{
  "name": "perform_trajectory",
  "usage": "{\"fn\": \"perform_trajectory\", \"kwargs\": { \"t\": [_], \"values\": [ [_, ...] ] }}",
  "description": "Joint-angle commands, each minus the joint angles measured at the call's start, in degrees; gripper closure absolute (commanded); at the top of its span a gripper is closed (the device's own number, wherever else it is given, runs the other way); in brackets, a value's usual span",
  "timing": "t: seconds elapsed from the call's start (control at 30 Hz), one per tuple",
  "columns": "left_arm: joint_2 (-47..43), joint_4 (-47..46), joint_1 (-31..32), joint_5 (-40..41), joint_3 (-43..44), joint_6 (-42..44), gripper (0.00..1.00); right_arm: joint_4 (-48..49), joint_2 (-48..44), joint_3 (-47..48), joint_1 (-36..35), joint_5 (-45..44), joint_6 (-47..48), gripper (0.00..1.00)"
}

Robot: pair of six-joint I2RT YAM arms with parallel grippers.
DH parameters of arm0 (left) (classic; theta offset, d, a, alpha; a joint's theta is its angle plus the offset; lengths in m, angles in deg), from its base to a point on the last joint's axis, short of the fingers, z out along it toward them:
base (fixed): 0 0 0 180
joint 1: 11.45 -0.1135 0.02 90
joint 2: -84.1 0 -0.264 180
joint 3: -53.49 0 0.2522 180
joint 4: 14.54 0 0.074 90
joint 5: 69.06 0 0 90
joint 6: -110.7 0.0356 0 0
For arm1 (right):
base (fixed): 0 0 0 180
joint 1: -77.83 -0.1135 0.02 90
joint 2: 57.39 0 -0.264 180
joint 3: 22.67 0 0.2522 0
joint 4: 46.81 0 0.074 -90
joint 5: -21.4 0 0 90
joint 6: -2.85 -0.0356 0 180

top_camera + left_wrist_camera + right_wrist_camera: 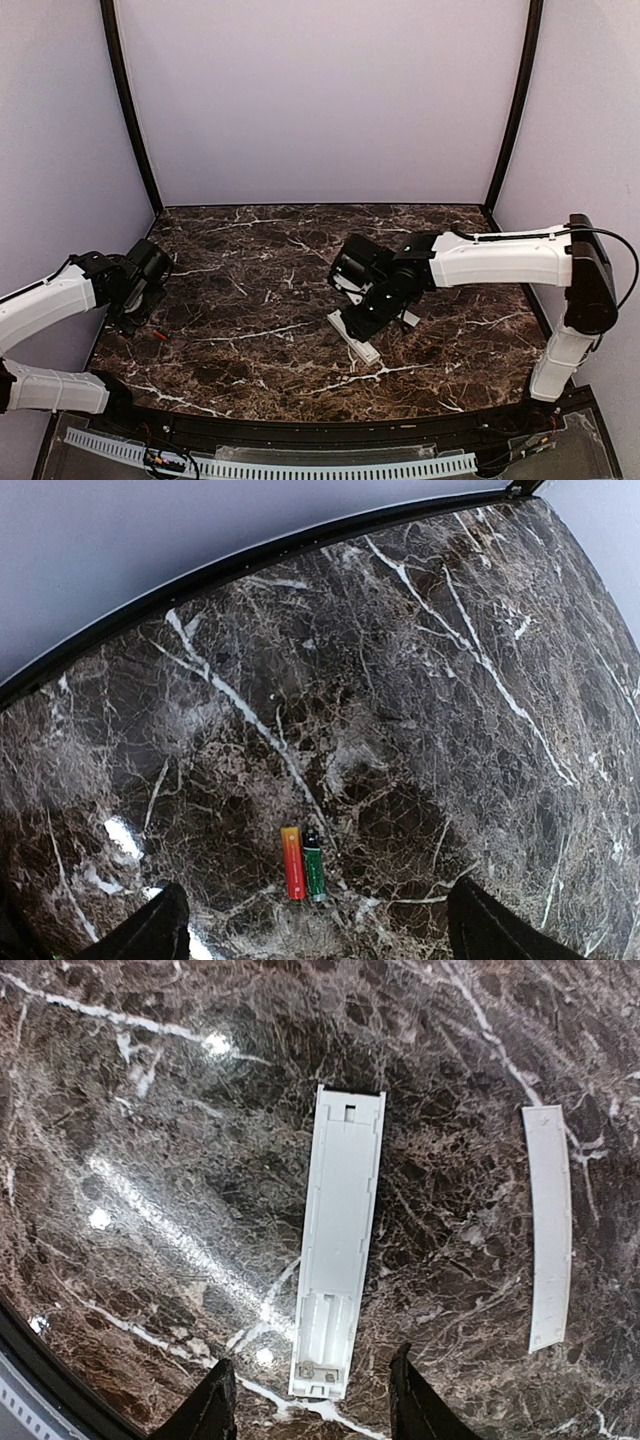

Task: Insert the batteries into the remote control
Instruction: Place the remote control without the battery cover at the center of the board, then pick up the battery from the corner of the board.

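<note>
Dark brown, white-veined marble table (250, 290), closed in by pale purple walls (320, 100) on three sides. White-and-black right arm (500, 260) stretched in from the right edge toward the middle of the table, covering most of what lies beneath it in the top view. Left arm (50, 300) bent low over the table's left edge.

Remote control (340, 1220) flat on the table near the centre, under the right arm, back side up. Battery bay (325, 1335) at its near end in the right wrist view uncovered and empty, with only a small metal contact (320, 1370) at the very end. Right end effector (312, 1400) over that same end, fingers (210, 1410) spread apart with one on each side of the remote, gripping nothing. Cannot tell whether touching the remote.

Thin, slightly curved white cover strip (550, 1225) on the table beside the remote, roughly parallel to it and well apart.

Left end effector (320, 935) likewise spread wide and holding nothing. Batteries (303, 864) lying side by side, touching, on the table near its left edge, well apart from the remote. One red-orange, the other green with a dark end. Both just ahead of the gap between the left fingertips.
</note>
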State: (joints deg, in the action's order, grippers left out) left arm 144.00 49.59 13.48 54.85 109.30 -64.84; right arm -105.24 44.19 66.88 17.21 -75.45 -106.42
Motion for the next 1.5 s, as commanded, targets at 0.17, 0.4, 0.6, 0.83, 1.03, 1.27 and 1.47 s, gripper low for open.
{"fn": "perform_trajectory", "kwargs": {
  "t": [0.17, 0.4, 0.6, 0.83, 1.03, 1.27, 1.47],
  "values": [
    [-1.2, 1.3, -1.3, 1.2, -4.3, -2.9, 0.26, 4.2, -7.5, -4.8, -0.9, -3.3, 0.0, 0.52],
    [1.9, -5.6, -3.2, -3.0, -8.0, -0.4, 0.4, 6.1, -7.5, -6.3, -1.0, -3.3, 2.5, 0.54],
    [-0.4, -11.0, -4.6, -4.7, -11.6, 1.2, 0.4, 5.2, -10.1, -7.5, -1.5, -2.9, 1.0, 0.54],
    [-3.6, -21.2, -5.8, -6.7, -17.2, 5.2, 0.54, 4.1, -13.4, -10.1, -1.8, -1.6, -3.0, 0.54],
    [7.3, -19.6, -6.4, -8.8, -13.4, 3.2, 0.58, 2.2, -14.1, -10.4, -2.5, -2.8, -4.3, 0.54],
    [11.3, -16.7, -6.5, -9.7, -9.6, 1.9, 0.66, 2.0, -14.6, -11.7, -3.0, -2.7, -7.0, 0.54],
    [9.3, -17.8, -6.6, -9.4, -12.2, 1.5, 0.65, 1.9, -14.1, -12.4, -3.1, -2.9, -6.2, 0.54]
  ]
}}
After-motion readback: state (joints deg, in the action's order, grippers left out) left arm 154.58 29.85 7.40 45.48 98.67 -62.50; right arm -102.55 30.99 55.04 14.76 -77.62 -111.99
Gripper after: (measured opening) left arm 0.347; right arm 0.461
